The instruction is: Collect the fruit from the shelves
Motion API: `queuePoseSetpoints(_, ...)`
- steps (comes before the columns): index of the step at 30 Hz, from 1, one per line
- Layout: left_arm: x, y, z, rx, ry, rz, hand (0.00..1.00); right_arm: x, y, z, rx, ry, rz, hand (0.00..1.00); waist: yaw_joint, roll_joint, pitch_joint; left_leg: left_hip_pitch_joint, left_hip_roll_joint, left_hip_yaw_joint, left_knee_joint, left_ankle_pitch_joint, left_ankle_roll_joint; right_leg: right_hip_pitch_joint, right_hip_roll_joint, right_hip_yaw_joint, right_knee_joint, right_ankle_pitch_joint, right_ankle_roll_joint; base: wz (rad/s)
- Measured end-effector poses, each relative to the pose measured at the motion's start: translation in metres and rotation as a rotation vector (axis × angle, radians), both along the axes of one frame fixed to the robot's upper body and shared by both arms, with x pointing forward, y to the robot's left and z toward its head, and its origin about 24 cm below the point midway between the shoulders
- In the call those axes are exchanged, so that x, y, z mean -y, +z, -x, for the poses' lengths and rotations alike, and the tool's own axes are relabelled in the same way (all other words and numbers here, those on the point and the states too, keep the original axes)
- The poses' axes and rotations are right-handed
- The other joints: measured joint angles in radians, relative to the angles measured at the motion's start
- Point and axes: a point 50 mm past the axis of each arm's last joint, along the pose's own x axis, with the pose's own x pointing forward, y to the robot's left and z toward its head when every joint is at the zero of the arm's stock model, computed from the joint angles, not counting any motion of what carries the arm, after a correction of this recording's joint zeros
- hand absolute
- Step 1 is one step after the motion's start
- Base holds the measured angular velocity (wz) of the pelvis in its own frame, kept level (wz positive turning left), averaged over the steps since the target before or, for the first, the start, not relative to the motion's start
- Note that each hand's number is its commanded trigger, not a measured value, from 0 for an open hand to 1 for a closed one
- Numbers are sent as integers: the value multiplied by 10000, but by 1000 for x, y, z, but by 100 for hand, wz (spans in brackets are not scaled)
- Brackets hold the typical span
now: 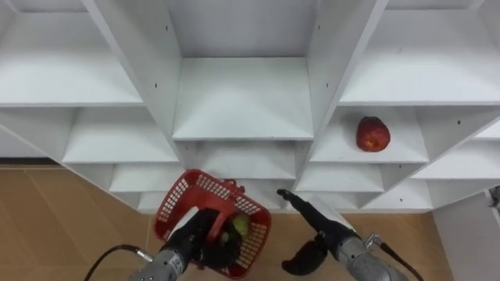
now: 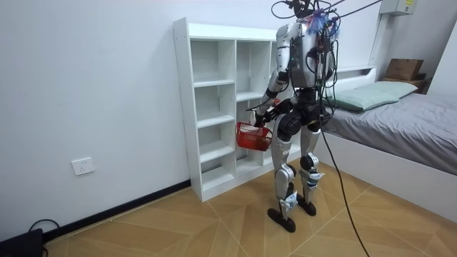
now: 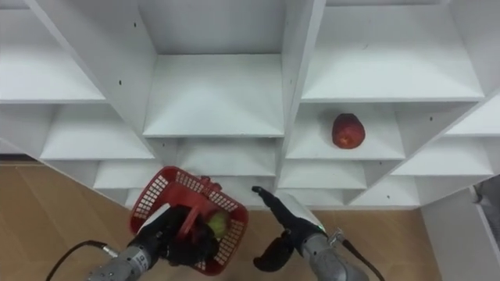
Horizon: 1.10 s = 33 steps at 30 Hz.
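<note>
A red apple lies on a white closet shelf in the third column from the left. My left hand is shut on the handle of a red plastic basket, held low in front of the shelves. A green fruit lies inside the basket. My right hand is open beside the basket's right rim, fingers stretched toward the shelves, well below the apple. In the room view I stand facing the closet with the basket at hip height.
The white closet has four columns of shelves, bare but for the apple. Wooden floor lies below. A bed stands to the room view's right, with a box behind it. A wall socket is at the room view's left.
</note>
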Motion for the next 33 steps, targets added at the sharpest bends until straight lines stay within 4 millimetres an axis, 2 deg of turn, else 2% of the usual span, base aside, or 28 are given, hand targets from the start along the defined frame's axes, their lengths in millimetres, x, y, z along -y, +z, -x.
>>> queuePoseSetpoints(6,-6,-3,6,12,552,-306,100,3,7,3,500,-948,-690,0,-150,-26,-37,559,52,262,-66,-19,-23,505,81,245,-147,10,-14,-10)
queuePoseSetpoints(7,-7,-3,7,0,604,-336,100,4,7,5,484,-1063,-759,0,-168,-26,-57,611,58,264,-99,-31,-41,534,95,263,-145,9,-15,-7)
queuePoseSetpoints(8,-8,-4,9,-12,695,-385,100,6,6,10,439,-1387,-943,0,-177,-17,-108,712,77,275,-202,-48,-66,555,129,286,-142,9,-16,-6)
queuePoseSetpoints(12,-11,-7,17,-220,874,-426,100,17,3,21,74,-2522,-1696,0,-188,-21,-124,1074,70,341,-295,-52,-63,732,141,402,-145,12,-7,-8)
queuePoseSetpoints(18,-24,-17,30,-871,1360,-697,100,33,6,19,306,-3540,-1900,0,-379,35,-151,1340,66,395,-354,-52,-63,952,173,527,-156,22,6,-4)
queuePoseSetpoints(26,-39,-23,44,-1339,2169,-831,100,45,16,16,1162,-4534,-1856,0,-388,37,-145,1568,93,438,-436,-62,-80,1190,233,609,-295,58,2,-2)
queuePoseSetpoints(33,-51,-20,42,-1123,3005,-961,100,53,35,5,2166,-5391,-2454,0,-405,1,-126,1684,96,501,-510,-64,-83,1231,245,778,-286,57,3,-4)
